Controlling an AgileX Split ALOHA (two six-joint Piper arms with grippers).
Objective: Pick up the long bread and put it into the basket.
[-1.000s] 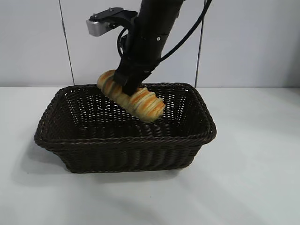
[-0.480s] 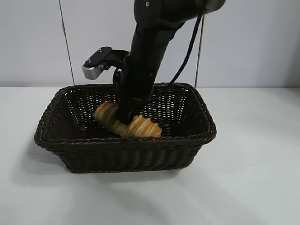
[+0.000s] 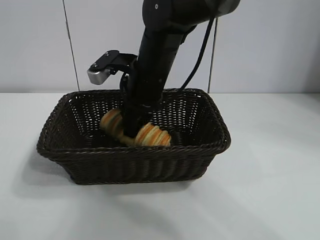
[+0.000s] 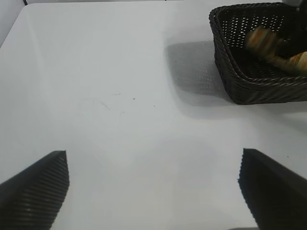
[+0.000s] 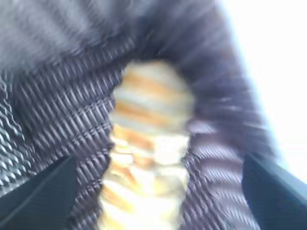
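Note:
The long bread (image 3: 152,135), tan with orange and pale yellow stripes, lies on the floor of the dark brown wicker basket (image 3: 135,150). My right gripper (image 3: 134,127) reaches down into the basket over the loaf's middle. In the right wrist view the bread (image 5: 148,143) lies between my right gripper's (image 5: 158,163) widely spread fingers, with basket weave (image 5: 57,105) showing on both sides of it. My left gripper (image 4: 153,153) is open and empty over bare table, off to the basket's side. The basket (image 4: 230,62) and bread (image 4: 261,38) show far off in its view.
The basket stands in the middle of a white table (image 3: 270,200) in front of a pale wall. The right arm's wrist camera (image 3: 102,70) juts out above the basket's back rim.
My right gripper came down with the bread from above the basket's rim to the basket floor. The fingers have spread and the loaf now rests in the basket.

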